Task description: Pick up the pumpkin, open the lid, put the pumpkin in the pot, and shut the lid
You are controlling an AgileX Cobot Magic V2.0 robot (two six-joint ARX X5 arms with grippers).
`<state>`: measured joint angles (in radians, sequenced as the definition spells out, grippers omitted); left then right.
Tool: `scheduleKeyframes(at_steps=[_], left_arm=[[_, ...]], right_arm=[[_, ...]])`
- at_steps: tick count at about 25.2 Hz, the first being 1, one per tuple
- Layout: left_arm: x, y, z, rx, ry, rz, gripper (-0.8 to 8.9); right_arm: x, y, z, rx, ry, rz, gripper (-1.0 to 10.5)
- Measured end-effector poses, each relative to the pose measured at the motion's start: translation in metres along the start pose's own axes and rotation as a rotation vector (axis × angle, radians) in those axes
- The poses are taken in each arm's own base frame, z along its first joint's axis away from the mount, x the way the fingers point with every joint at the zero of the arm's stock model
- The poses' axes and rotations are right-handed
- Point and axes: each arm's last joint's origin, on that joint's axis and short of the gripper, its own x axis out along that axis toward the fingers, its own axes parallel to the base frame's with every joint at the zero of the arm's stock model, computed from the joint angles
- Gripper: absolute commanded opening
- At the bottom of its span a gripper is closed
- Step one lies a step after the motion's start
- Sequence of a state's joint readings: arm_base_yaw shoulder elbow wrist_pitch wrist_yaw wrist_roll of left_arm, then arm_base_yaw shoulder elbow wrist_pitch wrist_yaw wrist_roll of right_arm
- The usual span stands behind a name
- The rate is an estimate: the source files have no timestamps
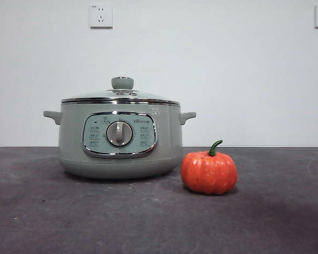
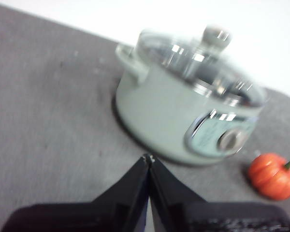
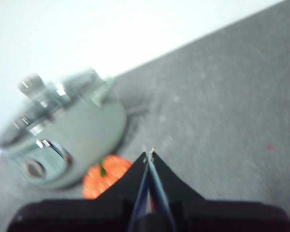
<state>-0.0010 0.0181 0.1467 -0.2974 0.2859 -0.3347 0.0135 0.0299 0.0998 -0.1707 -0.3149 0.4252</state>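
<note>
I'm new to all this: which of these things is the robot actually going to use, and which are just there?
For the job:
- pumpkin, on the table beside the pot
- lid, sitting on the pot
- pot

Just there:
- two wall sockets
- dark table

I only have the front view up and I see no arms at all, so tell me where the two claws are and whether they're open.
Observer: Both are off the table, away from the things. The left claw is shut, seen in its own wrist view, aimed toward the pot.
Operator: And the right one?
Observer: The right claw is shut too and holds nothing; the pumpkin lies just past its tips in the right wrist view, beside the pot.
Operator: Is the lid seated all the way round?
Observer: From above, the left wrist view shows the lid covering the pot's whole mouth, though the picture is blurred.
</note>
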Motion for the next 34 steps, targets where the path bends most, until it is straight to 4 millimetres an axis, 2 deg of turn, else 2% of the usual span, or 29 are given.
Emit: scheduleKeyframes(at_steps=[7, 15, 23, 27, 32, 33, 34], left_arm=[[-0.014, -0.022, 0.046, 0.000, 0.022, -0.049, -0.08], [-0.013, -0.039, 0.085, 0.048, 0.204, -0.156, -0.08], [-0.011, -0.053, 0.113, 0.122, 0.348, -0.277, -0.08], [-0.013, -0.057, 0.122, 0.153, 0.414, -0.318, -0.08], [-0.013, -0.059, 0.126, 0.174, 0.471, -0.344, -0.02], [-0.013, -0.059, 0.126, 0.178, 0.471, -0.345, 0.08], [-0.013, -0.059, 0.126, 0.183, 0.469, -0.346, 1.13]], right_arm=[[-0.007, 0.022, 0.040, 0.039, 0.049, 0.009, -0.1], [-0.005, 0.051, 0.095, -0.006, 0.278, 0.094, -0.1], [0.008, 0.073, 0.143, -0.121, 0.558, 0.167, -0.1], [0.014, 0.080, 0.154, -0.179, 0.687, 0.203, -0.1], [0.019, 0.085, 0.152, -0.225, 0.769, 0.251, -0.1], [0.019, 0.086, 0.152, -0.235, 0.770, 0.259, 0.2], [0.019, 0.086, 0.152, -0.240, 0.771, 0.265, 0.9]])
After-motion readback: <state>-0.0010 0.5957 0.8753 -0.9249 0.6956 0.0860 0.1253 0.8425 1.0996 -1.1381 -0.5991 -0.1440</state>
